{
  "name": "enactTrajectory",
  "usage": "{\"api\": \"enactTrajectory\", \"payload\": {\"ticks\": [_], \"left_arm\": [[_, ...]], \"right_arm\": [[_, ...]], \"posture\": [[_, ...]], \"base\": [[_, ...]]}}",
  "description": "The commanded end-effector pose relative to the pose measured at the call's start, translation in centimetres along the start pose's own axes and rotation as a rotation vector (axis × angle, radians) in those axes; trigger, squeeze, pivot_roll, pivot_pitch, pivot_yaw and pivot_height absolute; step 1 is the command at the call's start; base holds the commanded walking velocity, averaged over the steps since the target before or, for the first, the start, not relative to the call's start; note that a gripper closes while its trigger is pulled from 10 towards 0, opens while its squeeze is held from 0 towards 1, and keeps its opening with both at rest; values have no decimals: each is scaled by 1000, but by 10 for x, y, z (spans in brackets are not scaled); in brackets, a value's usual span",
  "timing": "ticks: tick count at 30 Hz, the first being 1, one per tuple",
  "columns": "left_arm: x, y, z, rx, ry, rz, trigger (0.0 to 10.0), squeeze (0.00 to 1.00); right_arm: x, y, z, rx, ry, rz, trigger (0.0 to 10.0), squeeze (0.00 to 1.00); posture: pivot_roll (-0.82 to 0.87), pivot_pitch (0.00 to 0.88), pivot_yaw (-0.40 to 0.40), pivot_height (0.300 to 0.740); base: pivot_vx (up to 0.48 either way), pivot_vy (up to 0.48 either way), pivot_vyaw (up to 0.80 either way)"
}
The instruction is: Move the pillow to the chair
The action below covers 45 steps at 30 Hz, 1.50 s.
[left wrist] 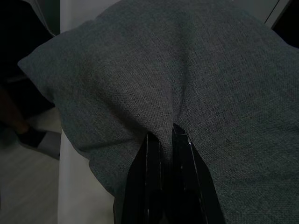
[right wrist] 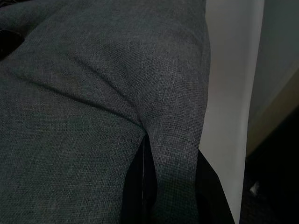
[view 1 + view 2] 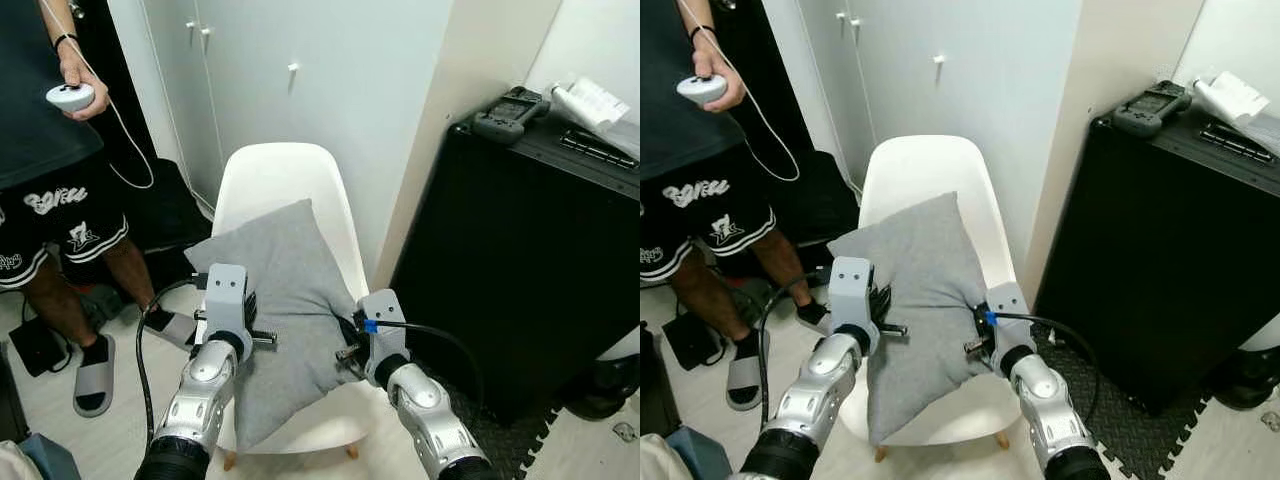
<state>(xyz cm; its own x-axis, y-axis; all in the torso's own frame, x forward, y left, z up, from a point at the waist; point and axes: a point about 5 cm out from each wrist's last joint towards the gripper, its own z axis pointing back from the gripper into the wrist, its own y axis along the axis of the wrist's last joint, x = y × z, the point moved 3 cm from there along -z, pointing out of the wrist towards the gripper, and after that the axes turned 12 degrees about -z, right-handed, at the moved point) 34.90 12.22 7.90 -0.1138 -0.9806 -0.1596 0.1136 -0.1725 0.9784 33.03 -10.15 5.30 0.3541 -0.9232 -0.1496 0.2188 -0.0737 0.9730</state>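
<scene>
A grey pillow (image 3: 290, 290) is held tilted above the seat of a white chair (image 3: 275, 170), its top corner towards the backrest. My left gripper (image 3: 256, 328) is at the pillow's left edge, and in the left wrist view its fingers (image 1: 152, 158) are shut on a fold of the fabric (image 1: 163, 107). At the pillow's right edge my right gripper (image 3: 346, 350) pinches another fold; in the right wrist view the cloth (image 2: 173, 140) bulges between the two dark fingers (image 2: 140, 172). The pillow's lower corner hangs over the seat's front edge.
A person (image 3: 50, 190) stands at the left holding a white controller (image 3: 70, 97). A tall black case (image 3: 520, 270) stands close on the right with a gamepad (image 3: 510, 112) on top. White cupboard doors (image 3: 300, 70) are behind the chair.
</scene>
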Motion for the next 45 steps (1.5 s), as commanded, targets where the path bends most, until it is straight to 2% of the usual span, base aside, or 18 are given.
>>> {"api": "enactTrajectory", "payload": {"ticks": [1, 12, 20, 25, 31, 37, 43, 45], "left_arm": [[3, 4, -2, 27, -7, -16, 10000, 0], [4, 2, -3, 26, -13, -24, 10000, 0], [3, -3, -5, 16, -25, -52, 10000, 0], [2, -13, -5, -10, -48, -73, 10000, 0], [-9, -23, -8, -61, 4, -38, 10000, 0], [-13, -37, -9, -114, 5, -76, 10000, 0], [-17, -35, -10, -110, 12, -68, 10000, 0], [-15, -37, -10, -110, 0, -85, 10000, 0]], "right_arm": [[6, 1, 0, 2, -33, -13, 10000, 0], [5, -1, -3, -10, -37, 3, 10000, 0], [-6, -2, -10, -26, 15, 3, 10000, 0], [-24, -9, -21, -86, 85, 37, 10000, 0], [-30, -19, -25, -144, 103, 63, 10000, 0], [-35, -26, -27, -177, 105, 25, 10000, 0], [-48, -24, -30, -163, 155, -64, 10000, 0], [-54, -28, -30, -175, 183, -38, 10000, 0]], "posture": [[-18, 137, 0, 641], [-13, 143, -7, 622], [-8, 143, -17, 622], [-7, 154, -25, 622], [-2, 175, -40, 622], [0, 204, -49, 622], [2, 211, -38, 598], [2, 214, -38, 598]], "base": [[0, 0, 0], [0, 0, 0], [0, 0, 0], [0, 0, 0], [0, 0, 0], [0, 0, 0], [0, 0, 0], [0, 0, 0]]}}
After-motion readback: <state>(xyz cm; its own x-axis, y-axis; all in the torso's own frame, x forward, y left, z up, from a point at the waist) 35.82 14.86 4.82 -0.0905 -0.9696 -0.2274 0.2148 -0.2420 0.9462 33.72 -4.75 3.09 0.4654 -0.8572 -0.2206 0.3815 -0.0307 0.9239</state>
